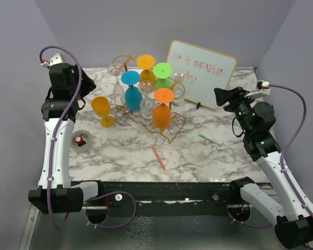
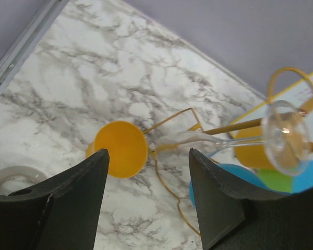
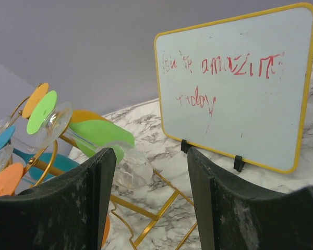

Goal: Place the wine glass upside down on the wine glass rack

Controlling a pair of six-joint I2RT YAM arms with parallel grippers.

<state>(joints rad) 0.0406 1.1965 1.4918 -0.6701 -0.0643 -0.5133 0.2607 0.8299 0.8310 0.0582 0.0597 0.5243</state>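
Marble table (image 1: 198, 156): yellow wine glass (image 1: 102, 108) stands upright, left of the wine glass rack (image 2: 235, 126), just beyond your left gripper (image 2: 148, 156), jaws spread, empty. Your right gripper (image 3: 151, 156), right of rack, likewise spread, empty.

Yellow wine glass (image 1: 102, 110) upright beside rack (image 2: 235, 126)

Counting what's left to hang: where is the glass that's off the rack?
Top view, left half: the yellow glass stands upright on the table, just left of the rack.
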